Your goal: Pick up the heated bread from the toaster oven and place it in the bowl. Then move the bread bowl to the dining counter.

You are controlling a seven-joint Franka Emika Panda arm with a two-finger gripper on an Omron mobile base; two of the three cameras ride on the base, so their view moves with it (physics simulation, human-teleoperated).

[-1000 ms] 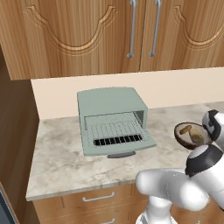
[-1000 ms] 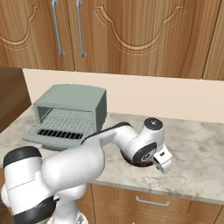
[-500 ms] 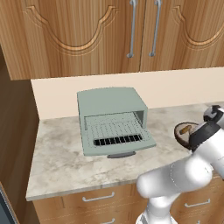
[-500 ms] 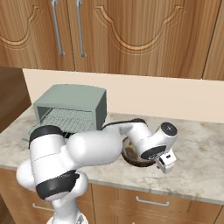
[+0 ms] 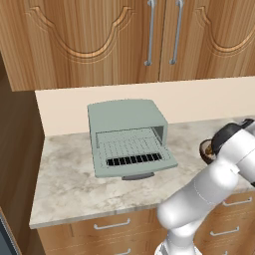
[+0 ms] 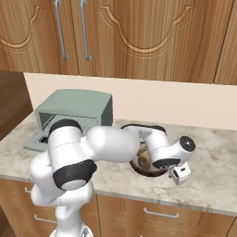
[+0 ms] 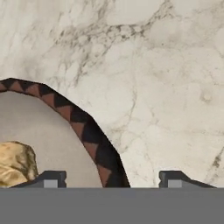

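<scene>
marbled counter [image 7: 166,87] under wooden cabinets [image 6: 139,37]: bowl [image 7: 94,140] right of toaster oven [image 5: 128,137], bread [image 7: 15,164] inside. gripper [image 7: 109,178] spread astride its rim. probably rigid, light; best pinched at rim.

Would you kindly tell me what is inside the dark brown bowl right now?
The bowl holds the golden-brown bread, lying on its grey interior. The bread's lower part is cut off at the hand view's bottom, and the arm covers much of the bowl in both base views.
</scene>
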